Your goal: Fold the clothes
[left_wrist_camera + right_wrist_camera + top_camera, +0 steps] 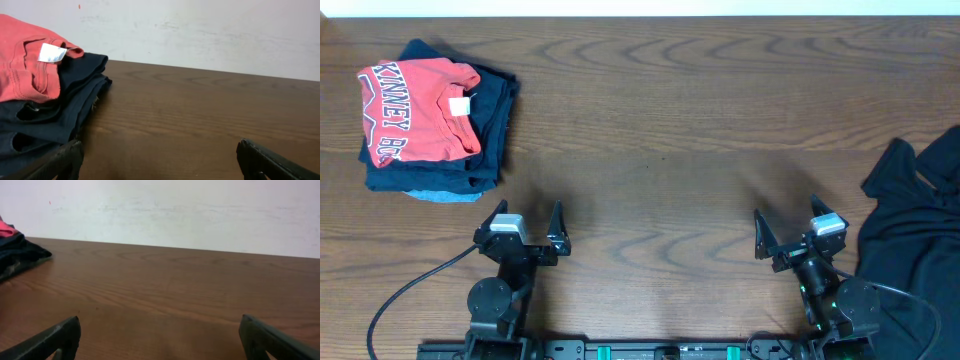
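Note:
The black garment (918, 235) lies crumpled at the right edge of the table, partly out of the overhead view. It shows in neither wrist view. My right gripper (787, 222) is open and empty, just left of the garment, near the front edge; its fingers frame bare wood in the right wrist view (160, 330). My left gripper (528, 218) is open and empty at the front left, also over bare wood in the left wrist view (157, 155).
A folded stack sits at the far left: a red T-shirt with white lettering (415, 108) on navy garments (495, 120) and a light blue one (440, 196). The stack also shows in the left wrist view (45, 100). A white wall (160, 210) backs the wooden table (660, 150).

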